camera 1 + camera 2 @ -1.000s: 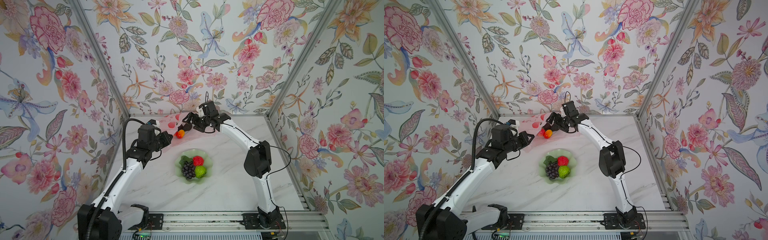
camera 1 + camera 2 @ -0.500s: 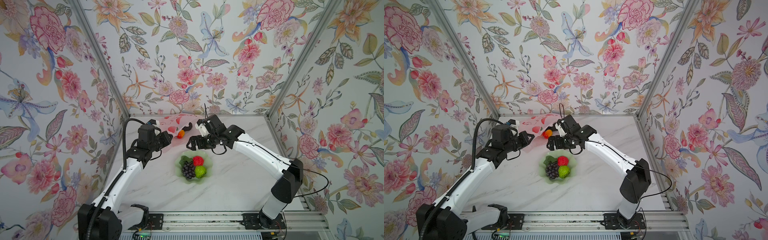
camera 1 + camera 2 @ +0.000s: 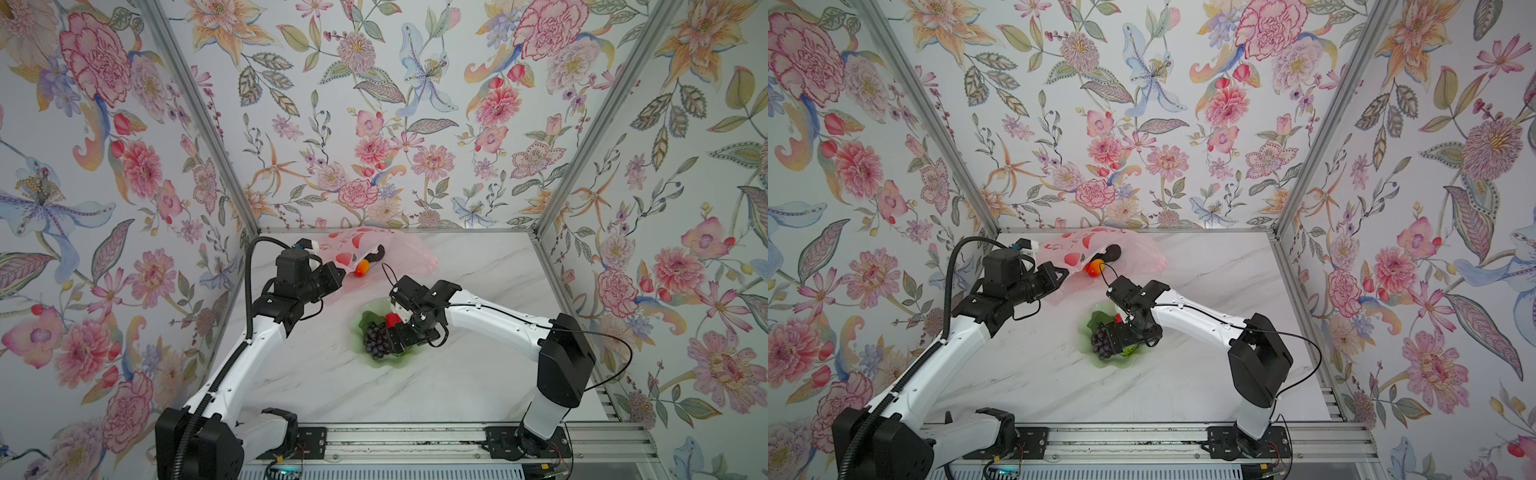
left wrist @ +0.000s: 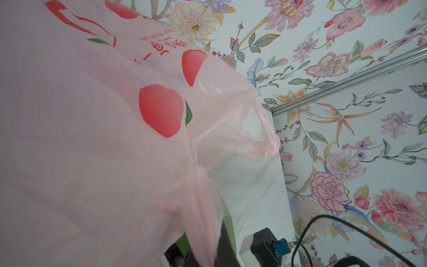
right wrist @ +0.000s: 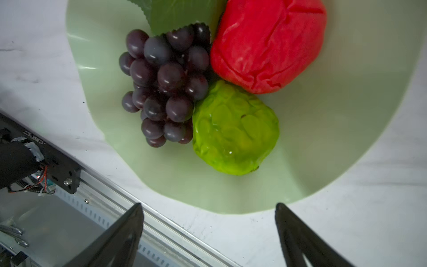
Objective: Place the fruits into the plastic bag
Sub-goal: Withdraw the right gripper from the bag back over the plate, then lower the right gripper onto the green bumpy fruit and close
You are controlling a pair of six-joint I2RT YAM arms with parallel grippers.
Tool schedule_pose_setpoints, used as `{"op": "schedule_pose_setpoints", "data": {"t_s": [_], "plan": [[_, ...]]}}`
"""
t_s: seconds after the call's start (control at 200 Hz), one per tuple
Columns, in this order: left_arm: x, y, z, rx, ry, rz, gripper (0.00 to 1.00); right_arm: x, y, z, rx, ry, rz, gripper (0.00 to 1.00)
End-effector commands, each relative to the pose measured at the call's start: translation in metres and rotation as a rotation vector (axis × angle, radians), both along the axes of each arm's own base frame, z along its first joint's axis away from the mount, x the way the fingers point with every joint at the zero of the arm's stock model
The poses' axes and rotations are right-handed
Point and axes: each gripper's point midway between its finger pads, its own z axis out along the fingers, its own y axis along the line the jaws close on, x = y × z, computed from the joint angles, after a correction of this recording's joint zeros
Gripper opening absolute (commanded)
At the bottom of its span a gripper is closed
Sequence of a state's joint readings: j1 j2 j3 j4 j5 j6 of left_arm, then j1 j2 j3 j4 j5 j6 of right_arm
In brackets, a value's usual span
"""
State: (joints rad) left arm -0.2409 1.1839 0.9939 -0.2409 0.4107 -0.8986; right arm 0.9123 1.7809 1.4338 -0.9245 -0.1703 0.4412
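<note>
Now, jaws apart over the dish (image 5: pixel 323 138), the right gripper (image 5: pixel 208 207) should straddle the bumpy green fruit (image 5: pixel 234 129) squarely while the left gripper (image 3: pixel 337 274), jaws clamped, holds the plastic bag (image 3: pixel 407 255)

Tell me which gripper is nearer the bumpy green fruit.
Right. The right gripper hangs open over the bumpy green fruit in the dish; the left gripper is farther back, shut on the plastic bag.

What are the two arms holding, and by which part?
The left gripper pinches the bag by a bunched edge near its mouth. The right gripper, open, holds nothing.
</note>
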Motion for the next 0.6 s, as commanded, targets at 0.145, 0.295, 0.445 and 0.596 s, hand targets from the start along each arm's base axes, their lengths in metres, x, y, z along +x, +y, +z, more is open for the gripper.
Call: {"op": "schedule_pose_setpoints", "data": {"t_s": [0.145, 0.295, 0.445, 0.596], "plan": [[-0.002, 0.007, 0.007, 0.002, -0.025, 0.018, 0.0, 0.014, 0.001, -0.018, -0.063, -0.003, 0.023, 0.84], [-0.003, 0.008, 0.007, 0.0, -0.021, 0.016, 0.0, 0.019, 0.001, -0.026, -0.081, 0.007, 0.02, 0.8], [-0.003, 0.008, 0.007, 0.0, -0.02, 0.018, 0.0, 0.022, 0.001, -0.034, -0.1, 0.008, 0.026, 0.74], [-0.004, 0.009, 0.008, -0.001, -0.02, 0.018, 0.0, 0.025, 0.002, -0.04, -0.108, 0.011, 0.026, 0.69]]}}
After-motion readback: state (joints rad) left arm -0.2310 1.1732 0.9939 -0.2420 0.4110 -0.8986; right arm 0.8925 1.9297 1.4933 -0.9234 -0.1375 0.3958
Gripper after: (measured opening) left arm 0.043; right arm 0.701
